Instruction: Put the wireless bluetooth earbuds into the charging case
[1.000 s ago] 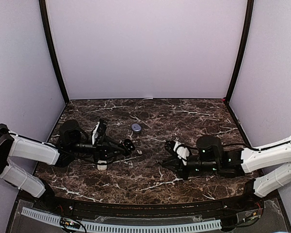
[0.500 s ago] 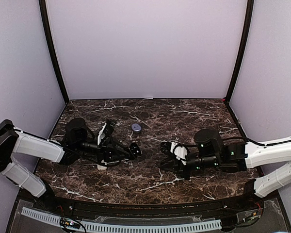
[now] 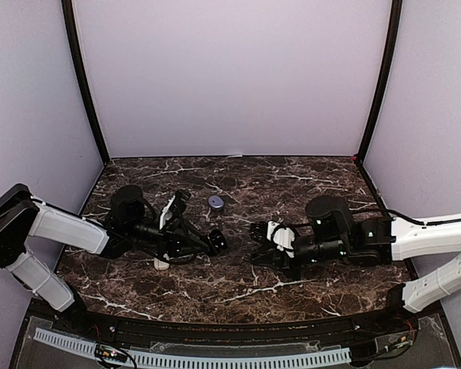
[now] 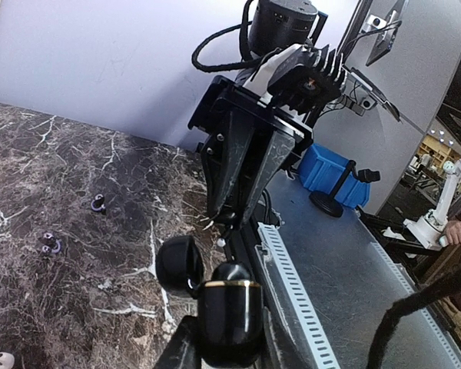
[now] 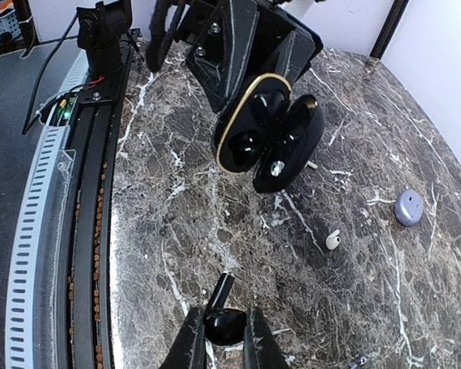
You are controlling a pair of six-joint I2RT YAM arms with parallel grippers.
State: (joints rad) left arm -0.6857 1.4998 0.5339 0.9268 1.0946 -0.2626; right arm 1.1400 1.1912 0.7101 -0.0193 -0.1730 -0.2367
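The charging case (image 5: 255, 129) is black with a gold rim, and its lid hangs open. My left gripper (image 4: 229, 338) is shut on the case (image 4: 229, 307) and holds it well above the table near the middle (image 3: 213, 241). My right gripper (image 5: 224, 338) is shut on a black stemmed earbud (image 5: 224, 321), stem pointing toward the case. In the top view the right gripper (image 3: 253, 240) faces the case a short gap away. A white earbud (image 5: 333, 240) lies on the marble beyond the case. Two small purple earbuds (image 4: 98, 204) (image 4: 50, 244) lie farther off.
A round lilac case (image 3: 216, 201) sits behind the grippers, also in the right wrist view (image 5: 409, 206). A small white object (image 3: 161, 264) lies beside the left arm. The table's front edge carries a black rail and a slotted white strip (image 3: 192, 358).
The arms are now closer to each other. The left gripper carried the open case to the right and the right gripper raised its earbud a little. Both grips are unchanged.
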